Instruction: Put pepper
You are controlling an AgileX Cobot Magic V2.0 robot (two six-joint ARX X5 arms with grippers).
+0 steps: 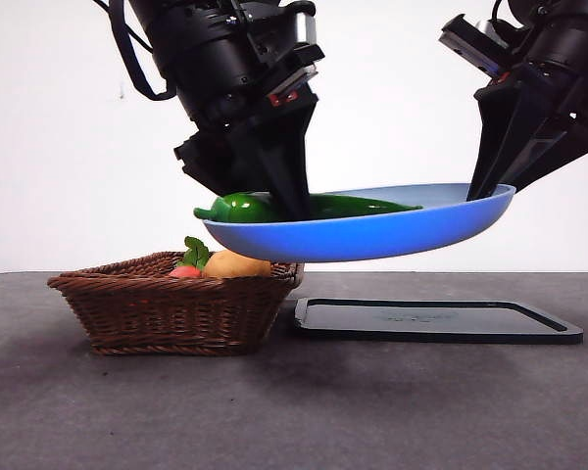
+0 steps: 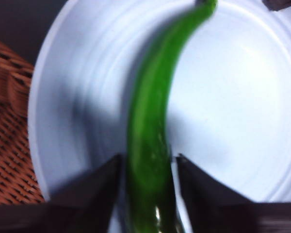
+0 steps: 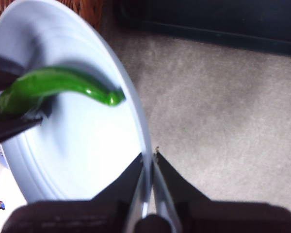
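The long glossy green pepper (image 1: 348, 206) lies along the blue plate (image 1: 372, 237), which is held in the air above the table, tilted slightly. My left gripper (image 1: 294, 201) comes down from the upper left, and its jaws are opening around the pepper's thick stem end. In the left wrist view the pepper (image 2: 150, 141) runs between the two jaws across the plate (image 2: 233, 121). My right gripper (image 1: 490, 191) is shut on the plate's right rim. In the right wrist view its jaws pinch the rim (image 3: 136, 121), and the pepper (image 3: 53, 85) lies inside.
A brown wicker basket (image 1: 167, 308) stands on the table under the plate's left side. It holds a round orange-yellow fruit (image 1: 235, 264) and a small red item with green leaves (image 1: 184, 271). A flat black tray (image 1: 436, 320) lies under the plate's right side.
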